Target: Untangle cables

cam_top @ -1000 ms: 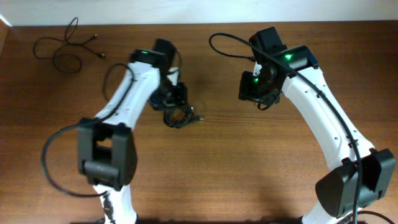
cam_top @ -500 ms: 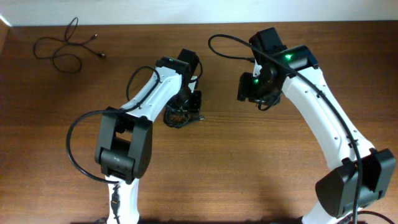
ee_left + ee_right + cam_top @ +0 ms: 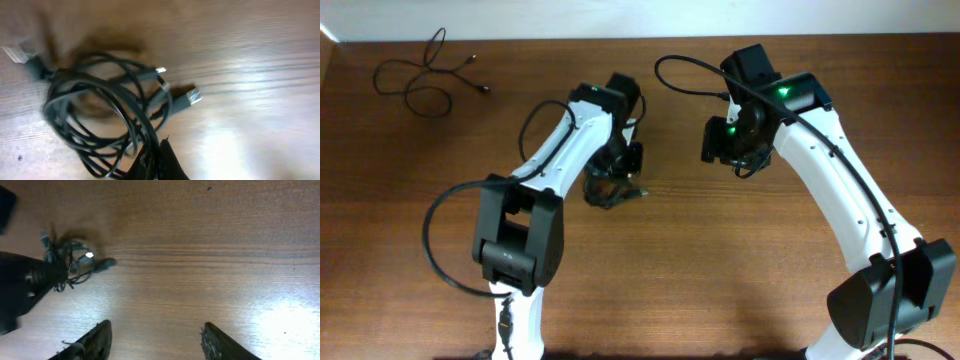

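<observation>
A small coiled bundle of thin black cables [image 3: 610,190] is being lifted just off the wooden table near its middle. In the left wrist view the cables [image 3: 100,115] form tangled loops with silver-tipped plugs [image 3: 192,96] sticking out. My left gripper [image 3: 155,150] is shut, pinching a few strands at the bundle's near edge; from overhead the left gripper [image 3: 623,165] sits right over the bundle. My right gripper [image 3: 156,330] is open above bare wood, with nothing between its fingers [image 3: 95,340]. It hovers to the right of the bundle [image 3: 70,265], apart from it.
A separate loose black cord [image 3: 425,80] lies spread out at the table's back left corner. The thick black cable of the right arm [image 3: 685,75] loops above the table behind the grippers. A pale wall edge runs along the far side.
My left gripper has swung right onto the bundle and shut on its strands. The right gripper's fingers have spread slightly; the right arm has hardly moved.
</observation>
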### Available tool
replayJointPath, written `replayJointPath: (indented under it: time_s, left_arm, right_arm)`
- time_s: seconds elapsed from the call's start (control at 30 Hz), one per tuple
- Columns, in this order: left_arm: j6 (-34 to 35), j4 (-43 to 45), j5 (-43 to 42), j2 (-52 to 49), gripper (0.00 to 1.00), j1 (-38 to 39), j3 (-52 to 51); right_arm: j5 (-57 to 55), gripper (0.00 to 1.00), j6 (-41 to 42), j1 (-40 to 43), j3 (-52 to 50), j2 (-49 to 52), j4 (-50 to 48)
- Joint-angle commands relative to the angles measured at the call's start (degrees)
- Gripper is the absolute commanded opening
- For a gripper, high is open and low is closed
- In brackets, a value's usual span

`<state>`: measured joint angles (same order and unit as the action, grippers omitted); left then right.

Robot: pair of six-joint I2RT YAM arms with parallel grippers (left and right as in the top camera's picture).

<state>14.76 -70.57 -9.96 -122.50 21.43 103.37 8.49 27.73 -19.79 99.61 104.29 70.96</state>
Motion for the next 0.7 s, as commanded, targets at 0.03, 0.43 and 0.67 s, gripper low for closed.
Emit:
replayJointPath:
  time_s: [0.03, 0.43, 0.67]
  left_arm:
    - [-5.95, -3.21, -16.9, 3.13, 0.0, -0.2, 12.46]
    - [-5.25, -3.65, -34.34, 7.02, 0.0, -0.22, 18.56]
    - [-5.46, -3.19, -37.22, 7.02, 0.0, -0.35, 18.56]
  right_arm:
    - [4.13, 0.61, -0.48, -0.07, 1.16, -0.33, -0.55]
    - [23.32, 0.68, -4.13, -0.04, 1.18, -0.04, -9.03]
    - [26.51, 0.68, -4.37, 0.04, 1.18, -0.04, -10.36]
